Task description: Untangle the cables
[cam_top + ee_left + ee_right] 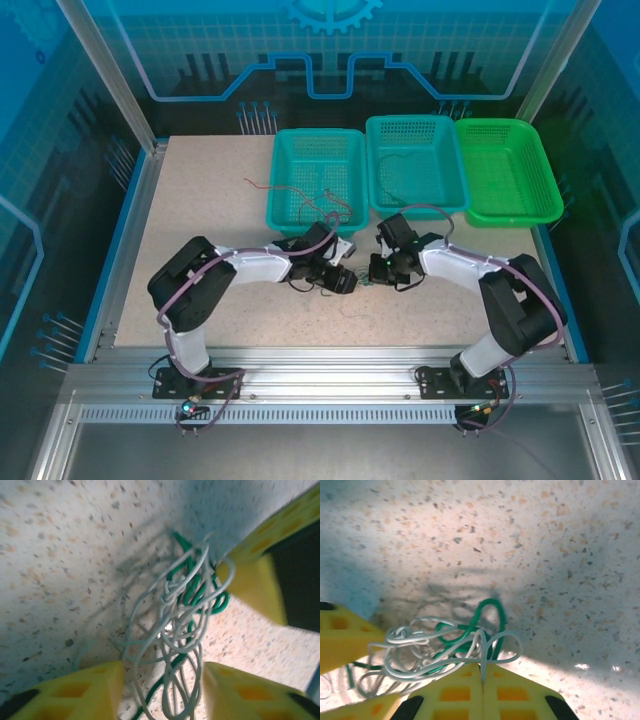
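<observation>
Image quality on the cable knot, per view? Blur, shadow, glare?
Left wrist: soft and blurred, cables partly in shadow. Right wrist: sharper, strands separable, shadow behind them, small glare spot on the table at lower right. Top external: evenly lit, in focus, knot too thin to resolve.

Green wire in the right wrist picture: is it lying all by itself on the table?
No, the green wire is looped through a bunch of white wires on the speckled table.
</observation>
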